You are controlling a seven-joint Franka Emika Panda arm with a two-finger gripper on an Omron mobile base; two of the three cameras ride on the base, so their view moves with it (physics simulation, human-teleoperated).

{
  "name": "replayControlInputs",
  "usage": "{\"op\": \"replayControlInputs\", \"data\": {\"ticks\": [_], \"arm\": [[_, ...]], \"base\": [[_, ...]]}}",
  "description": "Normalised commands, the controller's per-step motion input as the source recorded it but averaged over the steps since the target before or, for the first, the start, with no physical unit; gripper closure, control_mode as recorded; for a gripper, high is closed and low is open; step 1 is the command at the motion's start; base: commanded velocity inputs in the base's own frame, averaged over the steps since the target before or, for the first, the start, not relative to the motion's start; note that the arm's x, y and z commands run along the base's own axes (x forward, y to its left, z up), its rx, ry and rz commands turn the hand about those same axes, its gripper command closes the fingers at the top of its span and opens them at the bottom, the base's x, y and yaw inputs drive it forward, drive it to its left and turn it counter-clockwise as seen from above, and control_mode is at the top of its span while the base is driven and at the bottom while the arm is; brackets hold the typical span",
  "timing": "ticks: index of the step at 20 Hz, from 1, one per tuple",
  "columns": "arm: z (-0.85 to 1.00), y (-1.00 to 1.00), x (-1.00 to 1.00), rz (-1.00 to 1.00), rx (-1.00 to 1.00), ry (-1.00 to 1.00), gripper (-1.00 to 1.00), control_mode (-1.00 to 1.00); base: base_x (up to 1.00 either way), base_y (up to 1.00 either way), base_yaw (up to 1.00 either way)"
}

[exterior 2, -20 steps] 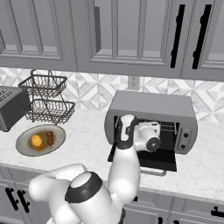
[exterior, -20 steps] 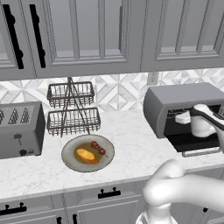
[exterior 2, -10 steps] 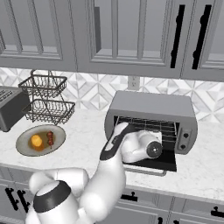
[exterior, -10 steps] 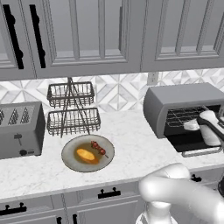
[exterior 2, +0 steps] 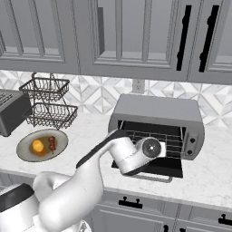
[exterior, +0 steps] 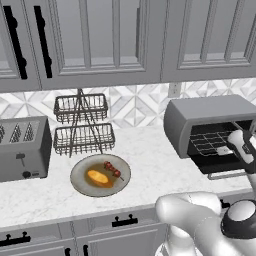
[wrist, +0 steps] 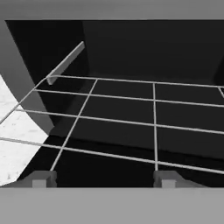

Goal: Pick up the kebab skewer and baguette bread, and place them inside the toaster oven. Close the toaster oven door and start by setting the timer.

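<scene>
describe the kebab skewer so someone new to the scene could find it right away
On the white marble counter, a round grey plate lies before the two-tier wire basket stand. The thin skewer of dark-red meat chunks rests on it, beside the oblong orange-yellow bread piece, which is plumper and brighter.

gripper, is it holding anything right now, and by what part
Nothing is held. The gripper has its jaws apart and bare over the toaster oven's wire rack; the kebab skewer and baguette bread lie on the plate.
</scene>
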Motion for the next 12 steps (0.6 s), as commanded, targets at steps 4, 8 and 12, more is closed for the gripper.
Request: {"op": "replayControlInputs", "data": {"ticks": [4,8,12], "arm": [[0.04,-0.17,-0.8,-0.06,0.0,0.22,-1.0,-1.0],[1.0,0.01,-0.98,0.0,0.0,0.01,-1.0,-1.0],[0.62,0.79,-0.82,0.0,0.0,0.06,-1.0,-1.0]], "base": [[0.0,0.0,0.0],[0.0,0.0,0.0],[0.0,0.0,0.0]]}}
